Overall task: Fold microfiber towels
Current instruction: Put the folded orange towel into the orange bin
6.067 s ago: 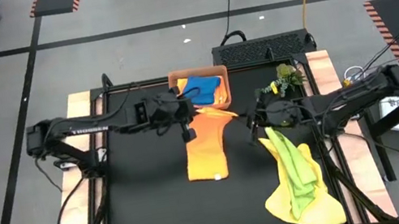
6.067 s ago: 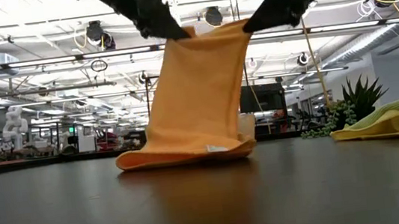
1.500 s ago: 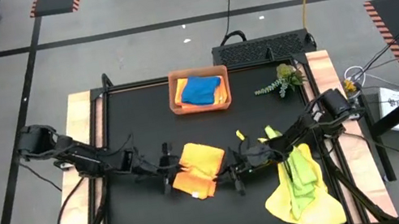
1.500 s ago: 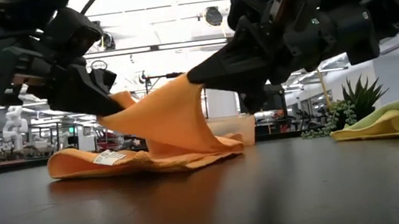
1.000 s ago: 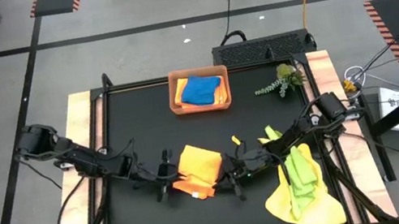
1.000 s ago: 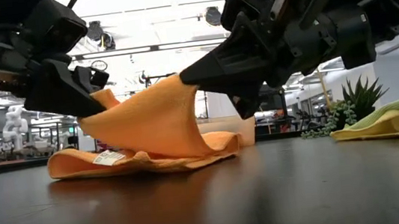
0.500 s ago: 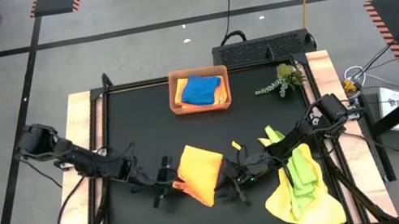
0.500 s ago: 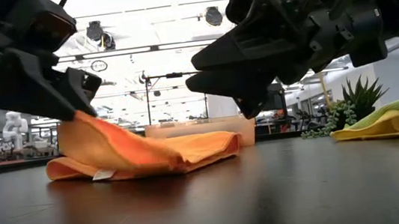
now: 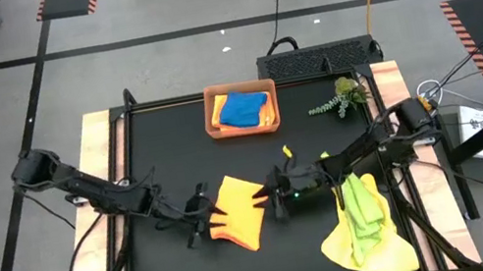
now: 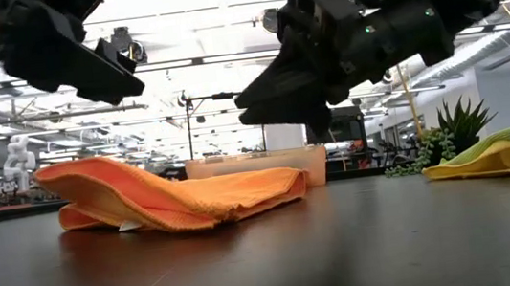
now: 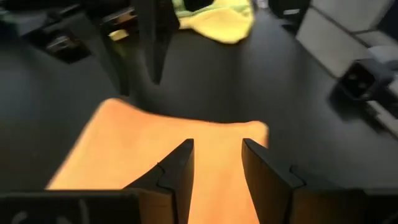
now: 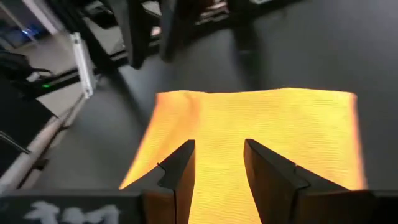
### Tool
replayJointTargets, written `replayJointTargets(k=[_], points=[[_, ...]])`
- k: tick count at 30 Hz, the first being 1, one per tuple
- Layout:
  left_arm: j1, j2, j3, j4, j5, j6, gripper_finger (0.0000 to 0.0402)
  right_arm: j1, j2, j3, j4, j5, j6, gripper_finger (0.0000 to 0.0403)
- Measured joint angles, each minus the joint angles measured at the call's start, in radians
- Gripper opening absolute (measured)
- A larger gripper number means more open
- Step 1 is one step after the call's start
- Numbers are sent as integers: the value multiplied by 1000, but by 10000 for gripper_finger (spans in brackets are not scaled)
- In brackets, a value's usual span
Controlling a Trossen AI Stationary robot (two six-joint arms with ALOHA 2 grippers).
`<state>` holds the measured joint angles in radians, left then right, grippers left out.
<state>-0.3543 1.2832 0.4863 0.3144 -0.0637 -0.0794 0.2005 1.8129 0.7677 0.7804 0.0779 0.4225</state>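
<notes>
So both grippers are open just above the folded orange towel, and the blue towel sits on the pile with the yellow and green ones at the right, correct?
Not quite. The left gripper and right gripper are open over the folded orange towel, but the blue towel lies in the orange-brown tray at the table's far side, as the high view shows. The pile at the right holds only the yellow towel and green towel.

Soft, nubbly orange cloth towel [image 10: 185, 201] on a smooth, faintly glossy black tabletop [image 10: 344, 248]

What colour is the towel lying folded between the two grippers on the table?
Orange. The folded towel shows best in the high view, lying on the black table.
</notes>
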Motion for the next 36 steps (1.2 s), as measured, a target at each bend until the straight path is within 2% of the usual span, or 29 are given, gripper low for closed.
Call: replayJointTargets(k=[5, 9, 12, 17, 21, 25, 36], points=[[116, -21, 2, -107, -10, -11, 144, -48, -24, -1, -151, 0, 29, 130], [258, 1, 2, -116, 127, -32, 164, -87, -15, -2, -216, -1, 37, 135], [362, 1, 15, -121, 217, -9, 189, -119, -15, -2, -227, -5, 36, 153], [485, 18, 54, -166, 326, 33, 244, -179, -16, -2, -227, -117, 51, 201], [540, 67, 92, -188, 407, 55, 284, -208, -16, -1, -233, -227, 82, 228], [579, 147, 147, -243, 439, 62, 308, -212, -16, 0, -264, -240, 90, 235], [588, 379, 353, -307, 513, 161, 301, -211, -16, -1, -320, -263, 86, 235]])
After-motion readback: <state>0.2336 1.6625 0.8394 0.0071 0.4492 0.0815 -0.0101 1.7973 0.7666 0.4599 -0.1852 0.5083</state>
